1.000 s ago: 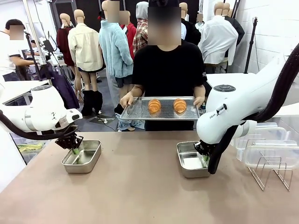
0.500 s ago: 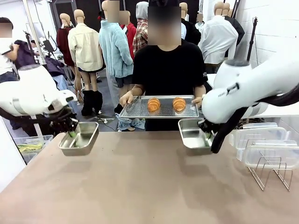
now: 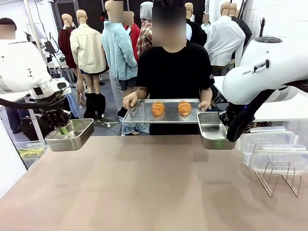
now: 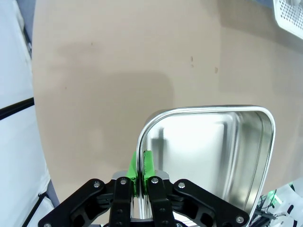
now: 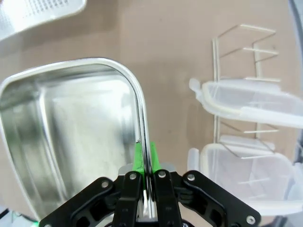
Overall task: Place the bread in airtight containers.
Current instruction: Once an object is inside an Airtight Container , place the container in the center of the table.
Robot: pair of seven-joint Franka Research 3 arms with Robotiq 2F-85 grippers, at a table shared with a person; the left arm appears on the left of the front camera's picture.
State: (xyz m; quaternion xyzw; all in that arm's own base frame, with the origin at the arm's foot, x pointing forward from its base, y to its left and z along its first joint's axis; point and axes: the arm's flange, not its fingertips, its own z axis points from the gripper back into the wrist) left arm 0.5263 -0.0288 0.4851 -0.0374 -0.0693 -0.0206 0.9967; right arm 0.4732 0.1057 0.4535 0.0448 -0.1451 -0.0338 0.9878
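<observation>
Two golden-brown ridged breads (image 3: 159,109) (image 3: 184,107) lie on a perforated steel tray (image 3: 144,115) that a person holds at the table's far edge. My left gripper (image 3: 63,130) (image 4: 140,165) is shut on the rim of an empty steel container (image 3: 72,135) (image 4: 213,151), held in the air at the left. My right gripper (image 3: 226,130) (image 5: 144,158) is shut on the rim of the other empty container (image 3: 214,131) (image 5: 71,123), lifted just right of the tray.
Two clear plastic lids (image 3: 272,151) (image 5: 246,106) lean in a wire rack (image 3: 279,178) on the table's right side. The brown tabletop (image 3: 154,187) lies below both lifted containers. The person's hands (image 3: 130,102) grip the tray's ends.
Both arms have lifted their containers off the table and carried them up and outward toward the far edge. The person's tray with the two breads has stayed where it was.
</observation>
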